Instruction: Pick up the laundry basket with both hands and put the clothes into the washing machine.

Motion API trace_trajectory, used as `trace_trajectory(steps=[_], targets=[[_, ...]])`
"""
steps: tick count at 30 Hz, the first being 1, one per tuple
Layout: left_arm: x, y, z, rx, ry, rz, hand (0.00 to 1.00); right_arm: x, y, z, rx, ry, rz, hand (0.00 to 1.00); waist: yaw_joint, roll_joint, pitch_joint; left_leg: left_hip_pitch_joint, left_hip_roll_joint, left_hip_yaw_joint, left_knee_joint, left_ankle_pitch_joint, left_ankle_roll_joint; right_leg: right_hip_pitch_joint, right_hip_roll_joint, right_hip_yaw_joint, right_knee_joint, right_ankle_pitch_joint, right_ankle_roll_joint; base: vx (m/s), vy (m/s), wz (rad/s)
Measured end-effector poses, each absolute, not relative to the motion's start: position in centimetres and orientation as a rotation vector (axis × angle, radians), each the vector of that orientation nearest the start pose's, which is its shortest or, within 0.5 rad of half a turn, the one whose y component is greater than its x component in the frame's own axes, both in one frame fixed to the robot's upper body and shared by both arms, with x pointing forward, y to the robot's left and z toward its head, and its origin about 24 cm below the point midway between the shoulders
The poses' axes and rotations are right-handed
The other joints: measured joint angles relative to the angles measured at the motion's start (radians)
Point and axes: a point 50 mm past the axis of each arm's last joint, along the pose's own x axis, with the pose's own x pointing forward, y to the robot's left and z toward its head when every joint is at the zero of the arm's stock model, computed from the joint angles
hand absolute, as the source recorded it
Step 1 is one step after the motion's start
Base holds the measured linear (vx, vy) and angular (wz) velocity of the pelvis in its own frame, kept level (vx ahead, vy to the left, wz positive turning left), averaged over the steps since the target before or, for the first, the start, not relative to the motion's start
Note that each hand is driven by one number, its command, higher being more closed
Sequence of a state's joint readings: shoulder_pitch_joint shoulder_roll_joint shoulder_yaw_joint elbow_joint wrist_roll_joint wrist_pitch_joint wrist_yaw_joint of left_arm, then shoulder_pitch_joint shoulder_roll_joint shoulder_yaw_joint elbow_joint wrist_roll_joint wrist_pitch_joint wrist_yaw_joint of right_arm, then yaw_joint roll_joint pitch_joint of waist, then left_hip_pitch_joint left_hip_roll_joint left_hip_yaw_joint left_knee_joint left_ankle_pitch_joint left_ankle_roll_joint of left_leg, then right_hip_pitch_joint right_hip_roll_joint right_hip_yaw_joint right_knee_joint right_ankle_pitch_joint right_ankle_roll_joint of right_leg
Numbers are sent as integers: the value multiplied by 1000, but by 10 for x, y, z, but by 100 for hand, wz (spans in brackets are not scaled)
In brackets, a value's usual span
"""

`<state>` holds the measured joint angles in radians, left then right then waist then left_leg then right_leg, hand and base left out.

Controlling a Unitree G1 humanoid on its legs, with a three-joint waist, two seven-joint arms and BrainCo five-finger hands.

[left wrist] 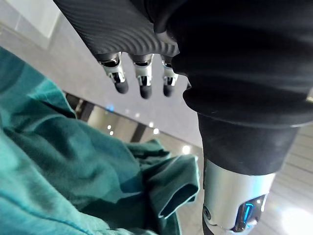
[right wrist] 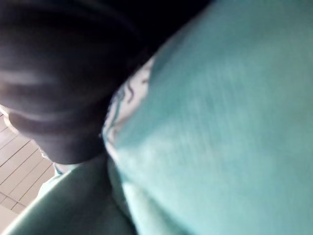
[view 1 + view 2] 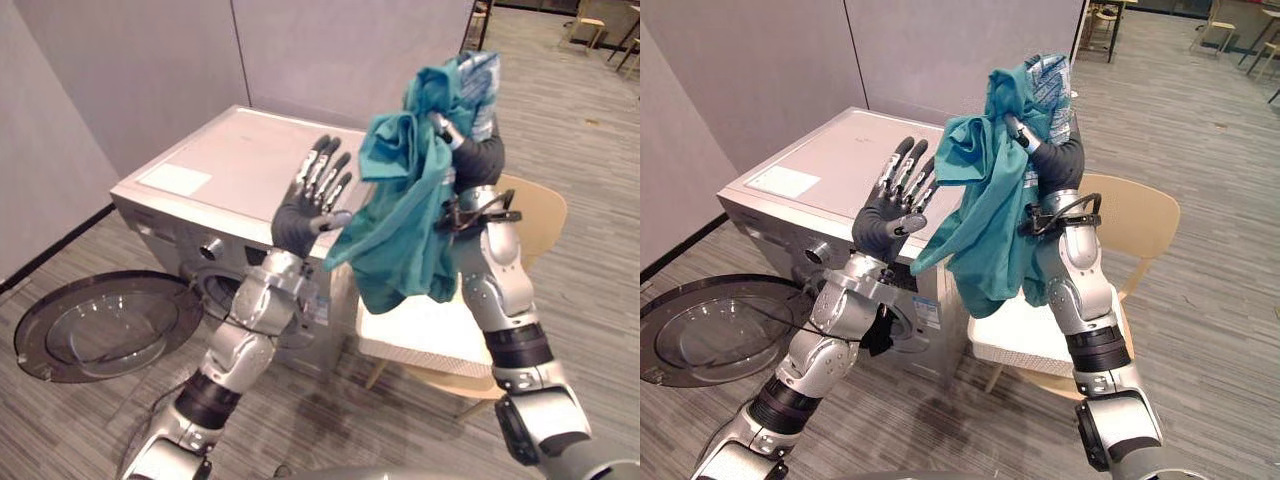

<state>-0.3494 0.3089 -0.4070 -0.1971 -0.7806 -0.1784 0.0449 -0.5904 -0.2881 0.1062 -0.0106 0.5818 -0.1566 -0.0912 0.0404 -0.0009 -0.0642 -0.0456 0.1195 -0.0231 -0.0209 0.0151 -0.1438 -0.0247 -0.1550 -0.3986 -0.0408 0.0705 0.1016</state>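
My right hand (image 3: 462,140) is raised high and shut on a teal garment (image 3: 405,215), which hangs down from it over the white laundry basket (image 3: 430,335). The cloth also covers most of the right wrist view as teal garment (image 2: 220,122). My left hand (image 3: 315,195) is held up just left of the hanging cloth, fingers straight and spread, holding nothing; its fingers (image 1: 142,81) show beside the teal garment (image 1: 73,171). The silver washing machine (image 3: 220,190) stands behind, its round door (image 3: 100,325) swung open to the left.
The basket rests on a light wooden chair (image 3: 535,215) to the right of the machine. Grey partition walls (image 3: 150,60) stand behind the washer. More chairs (image 3: 590,25) are far back right on the wood-look floor.
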Motion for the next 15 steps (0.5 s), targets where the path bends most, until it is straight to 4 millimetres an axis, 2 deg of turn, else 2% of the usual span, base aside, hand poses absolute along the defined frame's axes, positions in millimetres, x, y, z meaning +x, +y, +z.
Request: trace_trajectory(steps=[4,10,15], targets=[[281,75,170,-443,-392,-601,0,320,-133,233,310,-660,267,100,-8,1,1,0,0,0,0,0,0,0,1,3,-4,1,0,0,0,0],[286,65,175,-391,-374,-668,0,321,-131,231,310,-648,278,100,-25,7,5,0,-1,3,-1,0,0,0,3,9,-15,8,1,-4,-1,-2],[289,53,180,-358,-371,-715,0,321,-131,231,300,-646,282,100,-28,13,9,2,0,15,-1,0,0,-9,4,26,-17,16,-1,-17,-5,-11]])
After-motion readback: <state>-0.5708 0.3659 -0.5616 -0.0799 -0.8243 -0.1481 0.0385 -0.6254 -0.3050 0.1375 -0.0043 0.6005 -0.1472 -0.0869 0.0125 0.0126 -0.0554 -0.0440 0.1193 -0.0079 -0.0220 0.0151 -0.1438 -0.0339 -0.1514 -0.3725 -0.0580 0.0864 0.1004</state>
